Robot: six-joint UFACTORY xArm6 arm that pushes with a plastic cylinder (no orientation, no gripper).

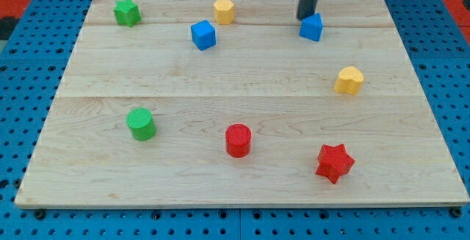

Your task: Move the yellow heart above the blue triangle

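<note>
The straight dark rod comes down from the view's top edge, nearly upright (its upper part is cut off), and my tip [306, 17] rests low at the board's far side.

No legible text, label, brand, number or sign appears in the camera view. The wooden surface [242, 86] carries no markings. The coloured blocks bear no lettering on their visible faces. The dark rod shows no print. The blue perforated base [29, 64] around the surface shows holes only.
</note>
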